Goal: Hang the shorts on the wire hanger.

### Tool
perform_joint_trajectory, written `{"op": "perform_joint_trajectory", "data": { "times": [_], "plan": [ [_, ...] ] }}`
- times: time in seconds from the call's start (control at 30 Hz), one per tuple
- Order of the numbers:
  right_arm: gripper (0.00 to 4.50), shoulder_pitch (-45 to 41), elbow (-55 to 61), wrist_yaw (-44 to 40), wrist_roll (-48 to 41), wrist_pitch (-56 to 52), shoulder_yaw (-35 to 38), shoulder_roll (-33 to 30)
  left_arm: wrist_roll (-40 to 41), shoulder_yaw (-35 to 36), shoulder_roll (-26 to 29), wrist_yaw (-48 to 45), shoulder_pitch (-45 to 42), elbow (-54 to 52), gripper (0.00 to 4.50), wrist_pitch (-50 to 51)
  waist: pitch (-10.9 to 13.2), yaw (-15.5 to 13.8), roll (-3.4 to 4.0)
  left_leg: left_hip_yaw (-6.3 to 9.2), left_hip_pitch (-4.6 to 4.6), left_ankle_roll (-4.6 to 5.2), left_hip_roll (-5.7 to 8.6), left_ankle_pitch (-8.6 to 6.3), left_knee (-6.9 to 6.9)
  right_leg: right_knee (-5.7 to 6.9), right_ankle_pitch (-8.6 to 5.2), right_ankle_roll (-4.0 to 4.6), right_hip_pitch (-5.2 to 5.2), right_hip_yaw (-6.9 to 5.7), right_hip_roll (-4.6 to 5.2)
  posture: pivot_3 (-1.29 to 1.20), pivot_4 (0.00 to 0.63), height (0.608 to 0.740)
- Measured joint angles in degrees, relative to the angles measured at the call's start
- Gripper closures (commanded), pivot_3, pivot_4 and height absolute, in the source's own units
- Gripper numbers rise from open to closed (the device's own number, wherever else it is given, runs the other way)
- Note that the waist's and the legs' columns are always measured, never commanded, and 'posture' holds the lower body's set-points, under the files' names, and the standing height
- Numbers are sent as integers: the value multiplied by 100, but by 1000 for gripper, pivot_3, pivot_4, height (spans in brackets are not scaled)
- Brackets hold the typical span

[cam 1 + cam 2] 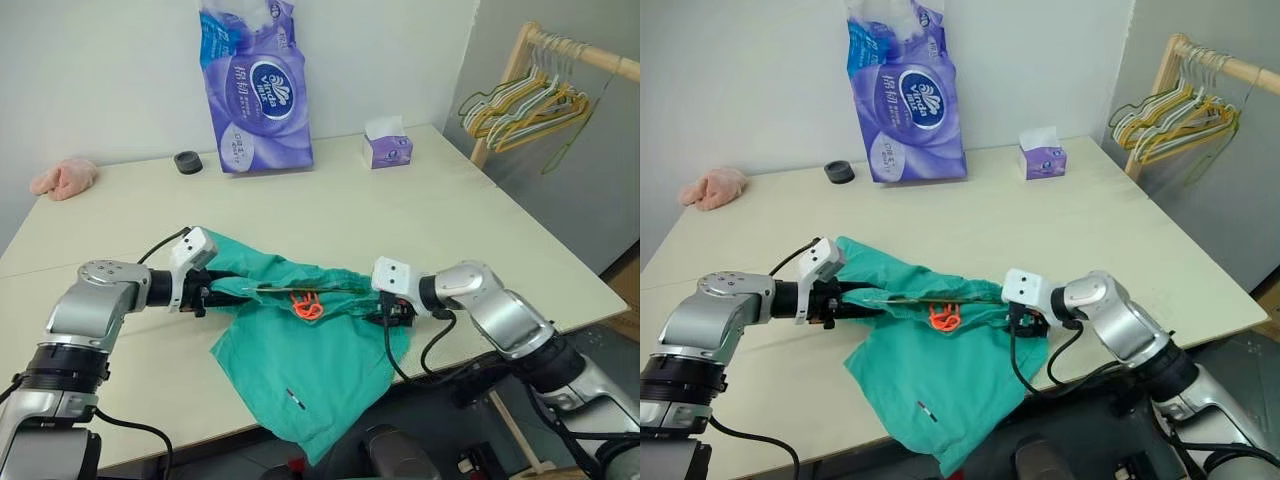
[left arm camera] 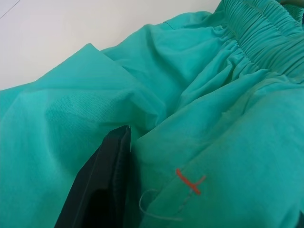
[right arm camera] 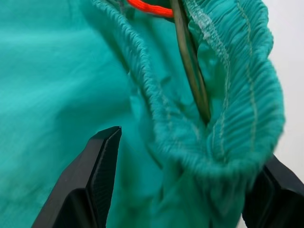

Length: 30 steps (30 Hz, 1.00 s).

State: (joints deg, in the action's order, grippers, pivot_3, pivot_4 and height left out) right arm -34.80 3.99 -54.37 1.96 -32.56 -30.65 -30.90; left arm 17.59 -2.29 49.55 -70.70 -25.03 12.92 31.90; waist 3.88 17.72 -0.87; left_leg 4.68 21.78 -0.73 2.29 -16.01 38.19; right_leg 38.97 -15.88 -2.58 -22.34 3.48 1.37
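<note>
I had the shorts [image 1: 300, 340] on the worktop's [image 1: 420, 220] near edge, wire hanger [image 3: 192, 66] threaded inside the waistband. Left claw [image 1: 205, 290] pinched one waistband end; right claw [image 3: 185, 190] stood open, straddling the other. Mid-threading, I judged; next, grip there.

Setting: plain indoor room arranged for laundry handling, domestic in character. Evidence: large cream tabletop [image 1: 420, 215] against bare white wall [image 1: 100, 70]; wooden clothes rail [image 1: 575, 50] carrying bunched wire hangers [image 1: 525, 105]; purple toilet-paper multipack [image 1: 255, 85]; purple tissue box [image 1: 387, 148]; grey floor beyond.
</note>
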Motion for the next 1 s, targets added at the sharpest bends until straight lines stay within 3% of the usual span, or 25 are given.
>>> {"op": "perform_joint_trajectory", "data": {
  "times": [0.47,0.57,0.83,1.0],
  "plan": [
    [1125,-273,-1233,332,659,995,-259,941,-15,-14,-21,-4,71,-10,2416,-1,0,5,0,1,-2,0,1,0,0,1,0,0,0,-1,0,-316,27,740],
    [1701,-414,-1629,362,814,1165,-327,1120,-15,-18,-38,-6,73,-61,2416,10,-1,14,1,2,-2,-1,1,1,0,2,0,1,-2,-1,0,-315,24,740],
    [4365,-632,-2165,372,927,1438,-320,1401,4,-18,-50,-7,85,-95,2417,33,-5,49,0,6,-2,-2,1,1,-2,2,0,1,-1,-4,-1,-313,20,740],
    [4500,-634,-2114,179,974,1467,-314,1317,32,59,-123,97,84,-95,2417,39,-21,55,-1,9,-1,-2,1,1,-2,1,0,1,-1,-6,-1,-312,11,740]
  ]
}}
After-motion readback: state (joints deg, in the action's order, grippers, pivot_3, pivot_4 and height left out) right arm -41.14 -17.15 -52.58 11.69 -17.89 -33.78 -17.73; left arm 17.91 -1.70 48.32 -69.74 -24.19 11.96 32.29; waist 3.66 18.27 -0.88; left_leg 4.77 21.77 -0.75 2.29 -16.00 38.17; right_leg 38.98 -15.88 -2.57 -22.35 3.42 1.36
